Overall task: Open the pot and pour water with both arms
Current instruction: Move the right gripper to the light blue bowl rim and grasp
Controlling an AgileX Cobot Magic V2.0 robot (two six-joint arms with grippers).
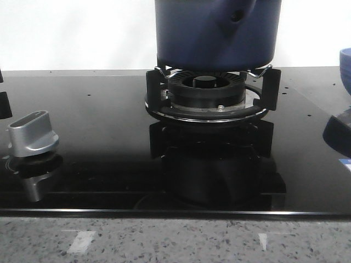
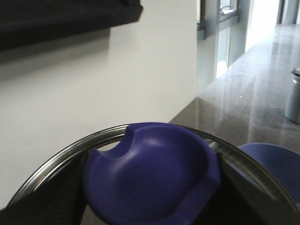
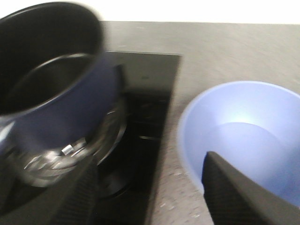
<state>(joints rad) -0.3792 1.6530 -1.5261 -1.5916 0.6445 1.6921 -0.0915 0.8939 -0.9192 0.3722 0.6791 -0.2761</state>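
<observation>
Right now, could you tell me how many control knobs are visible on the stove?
1. A silver control knob sits on the black glass cooktop at its front left, left of the burner. Others may lie outside the views.

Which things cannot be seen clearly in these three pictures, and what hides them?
- Front view: the pot is cut off by the top edge, so its rim and inside are hidden; the bowl is cut by the right edge.
- Right wrist view: the pot is motion-blurred; whether water remains inside it is unclear.
- Left wrist view: the lid knob fills the foreground; the left gripper's dark fingers show on both sides of it.
- Right gripper: only dark finger parts show; its grasp is unclear.
</observation>
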